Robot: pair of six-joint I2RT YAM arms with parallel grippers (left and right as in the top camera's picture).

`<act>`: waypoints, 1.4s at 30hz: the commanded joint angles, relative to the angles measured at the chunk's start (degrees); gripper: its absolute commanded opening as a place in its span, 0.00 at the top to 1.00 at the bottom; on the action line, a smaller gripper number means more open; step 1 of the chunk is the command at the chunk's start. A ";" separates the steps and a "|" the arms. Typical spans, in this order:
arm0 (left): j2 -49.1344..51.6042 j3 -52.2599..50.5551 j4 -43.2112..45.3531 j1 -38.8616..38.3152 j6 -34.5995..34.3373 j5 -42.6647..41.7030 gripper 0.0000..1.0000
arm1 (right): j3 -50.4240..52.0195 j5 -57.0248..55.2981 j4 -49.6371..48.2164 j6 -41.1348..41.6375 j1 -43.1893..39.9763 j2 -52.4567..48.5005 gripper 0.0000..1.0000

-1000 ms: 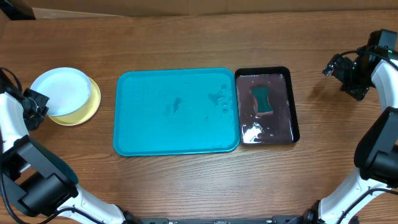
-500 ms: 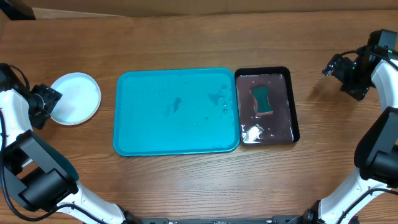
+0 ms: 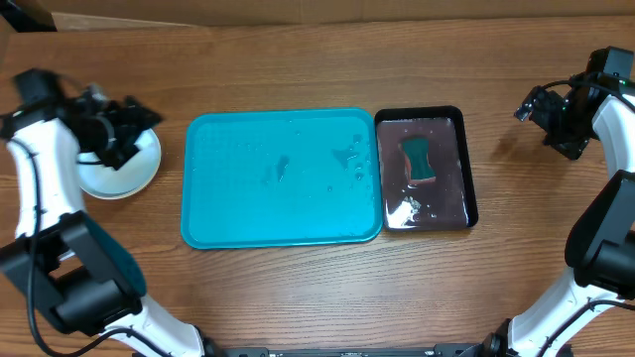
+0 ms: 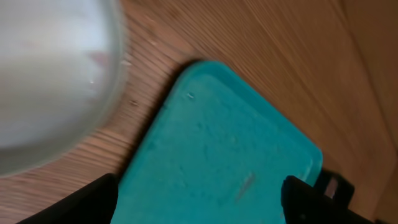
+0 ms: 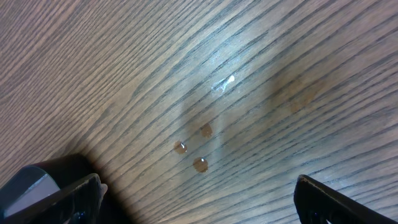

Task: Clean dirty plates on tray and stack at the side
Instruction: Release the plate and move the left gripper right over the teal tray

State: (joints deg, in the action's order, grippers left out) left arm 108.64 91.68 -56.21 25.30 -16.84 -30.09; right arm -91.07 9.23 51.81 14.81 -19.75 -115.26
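Moving left gripper (image 4: 199, 200) wide open, empty, up and away from plate (image 3: 119, 175) at 9 o'clock of tray (image 3: 283, 203). Holding right gripper (image 5: 198, 194) likewise open, empty, above table (image 5: 261, 56) at 3 o'clock.

Table (image 3: 298, 297) holds white plate (image 3: 131, 175), turquoise tray (image 3: 283, 188), black tray (image 3: 469, 169).

table (image 3: 298, 288): brown wood grain | droplets (image 5: 200, 164): on the wood | light: even

This looks like a robotics lab bench. A left arm (image 3: 40, 178) and right arm (image 3: 617, 134) flank a wood-grain table (image 3: 298, 288), with cardboard (image 3: 298, 10) behind it.
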 commanded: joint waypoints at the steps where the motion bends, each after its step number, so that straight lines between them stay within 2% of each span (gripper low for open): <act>1: -1.49 1.27 -1.25 -4.76 1.84 -1.51 0.00 | -0.94 0.28 -0.31 0.24 0.13 0.92 0.00; 8: -1.49 1.27 -1.88 -12.98 1.86 3.58 0.00 | -0.94 0.28 -0.31 0.24 0.13 0.92 0.00; 15: -1.49 1.27 -1.86 -17.20 1.86 8.20 0.00 | -0.94 0.28 -0.31 0.24 0.13 0.92 0.00; 42: -1.49 1.27 -1.86 -17.73 1.86 8.24 0.00 | -0.94 0.28 -0.31 0.24 0.13 0.92 0.00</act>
State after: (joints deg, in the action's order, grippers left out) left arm 108.64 91.68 -57.91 7.73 -16.08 -22.22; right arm -91.07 9.21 51.81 14.81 -19.75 -115.26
